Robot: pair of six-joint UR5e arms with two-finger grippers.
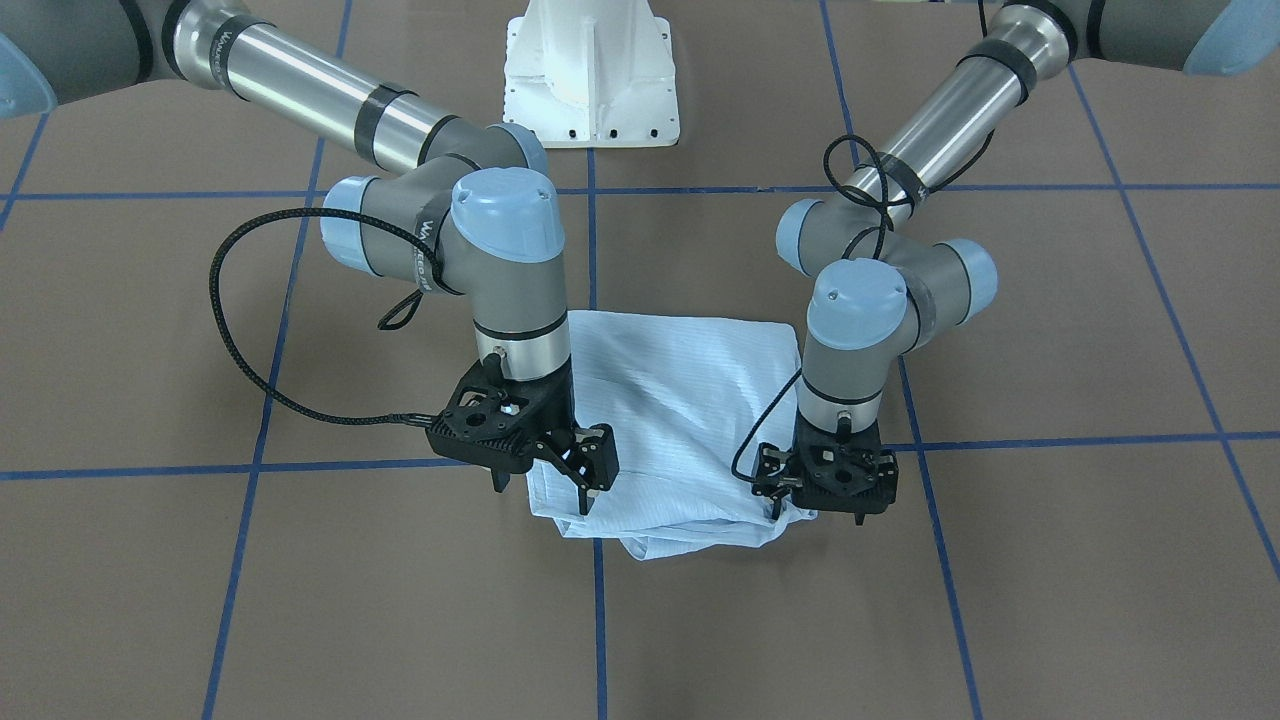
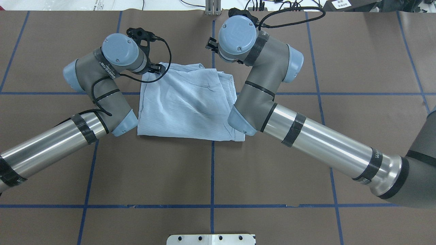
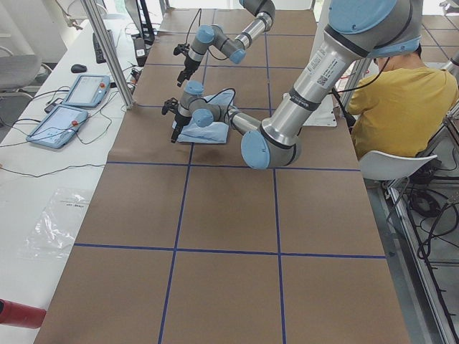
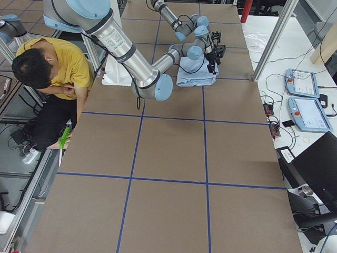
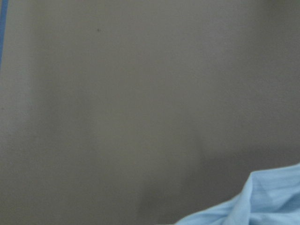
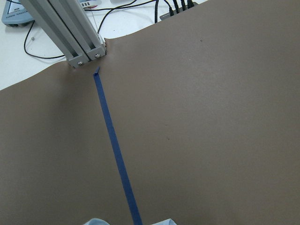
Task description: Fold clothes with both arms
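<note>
Front-facing view: right gripper point(image 1: 541, 495) and left gripper point(image 1: 817, 515), jaws apart, are near the corners of the shirt point(image 1: 680, 400), the right one higher up. This looks like the grasp before a fold, so both need to pinch evenly.

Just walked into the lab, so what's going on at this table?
Two robot arms are folding a light blue shirt, which lies as a wrinkled, roughly rectangular bundle on the brown table. The left arm and right arm each reach down near a corner of its edge farthest from the robot's base. Both sets of jaws look open, the left low at its corner and the right hovering higher, rather than clamping cloth.
</note>
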